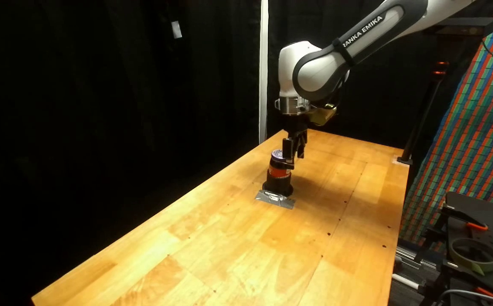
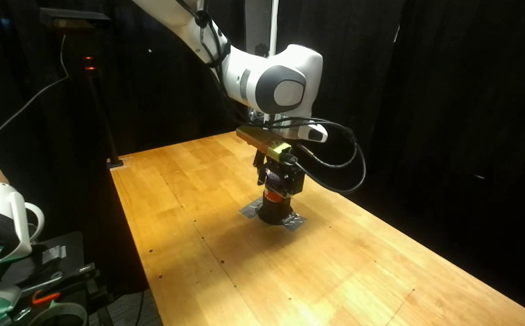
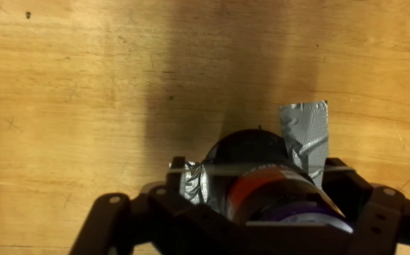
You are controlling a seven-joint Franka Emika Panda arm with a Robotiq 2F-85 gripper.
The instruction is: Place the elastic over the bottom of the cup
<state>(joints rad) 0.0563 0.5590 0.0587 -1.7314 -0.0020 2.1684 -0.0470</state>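
- The cup stands upright over the table, just below the body of the gripper, its orange-red band showing above a wider black base.
- The gripper is released, its two fingers spread well apart and pointing down.
- A pale elastic is drawn taut from one fingertip to the other in the wrist view, crossing in front of the cup; whether it touches the cup cannot be told.
- In both exterior views the fingers reach down beside the cup's upper end; contact cannot be made out.
- The cup's purple and white top is partly hidden by the gripper in the wrist view.
- Silvery-grey tape lies at two sides of the base and runs onto the table.
- The white and grey arm comes in from the upper right in an exterior view.
- Beside the table, a tape roll rests on a black shelf.
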